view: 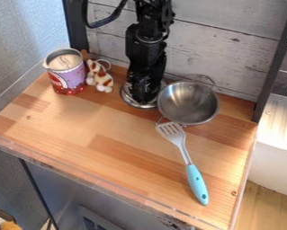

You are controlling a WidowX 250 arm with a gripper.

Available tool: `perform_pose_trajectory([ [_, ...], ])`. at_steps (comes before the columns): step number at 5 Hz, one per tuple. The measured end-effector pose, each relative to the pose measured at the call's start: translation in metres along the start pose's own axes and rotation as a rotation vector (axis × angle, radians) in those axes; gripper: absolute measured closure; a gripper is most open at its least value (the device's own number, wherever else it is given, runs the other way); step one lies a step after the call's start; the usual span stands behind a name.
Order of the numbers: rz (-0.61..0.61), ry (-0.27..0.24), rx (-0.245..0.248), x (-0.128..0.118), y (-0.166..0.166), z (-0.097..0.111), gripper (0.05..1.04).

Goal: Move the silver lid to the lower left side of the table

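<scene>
We see the black gripper (144,95) at the upper middle of the frame, pointing down over the silver lid (137,106). The lid lies on the wooden table (67,123), partly hidden behind the gripper. We cannot tell how far the gripper is open, nor whether it has hold of the lid. Just beside the lid, on its right in the frame, we see a metal bowl (189,104), open side up. Below the bowl, a slotted spatula (196,182) lies at a slant, its head near the bowl and its light blue handle toward the lower right. At the upper left, a purple and red tin (67,76) stands upright beside a white and brown soft toy (101,80).
</scene>
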State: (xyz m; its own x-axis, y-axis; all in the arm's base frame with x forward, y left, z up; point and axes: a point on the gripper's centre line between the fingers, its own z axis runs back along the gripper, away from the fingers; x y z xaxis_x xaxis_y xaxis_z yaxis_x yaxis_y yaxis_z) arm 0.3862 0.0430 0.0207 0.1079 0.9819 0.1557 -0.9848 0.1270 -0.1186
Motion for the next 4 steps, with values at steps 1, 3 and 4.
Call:
perform_pose_trajectory([
  [1,-0.001,-0.01,-0.005,-0.0014,0.0013,-0.0014,0.39],
  [3,0.019,-0.012,-0.01,-0.0022,0.0022,-0.0004,0.803],
  [4,0.03,-0.017,-0.009,-0.0016,0.0044,0.0015,0.805],
])
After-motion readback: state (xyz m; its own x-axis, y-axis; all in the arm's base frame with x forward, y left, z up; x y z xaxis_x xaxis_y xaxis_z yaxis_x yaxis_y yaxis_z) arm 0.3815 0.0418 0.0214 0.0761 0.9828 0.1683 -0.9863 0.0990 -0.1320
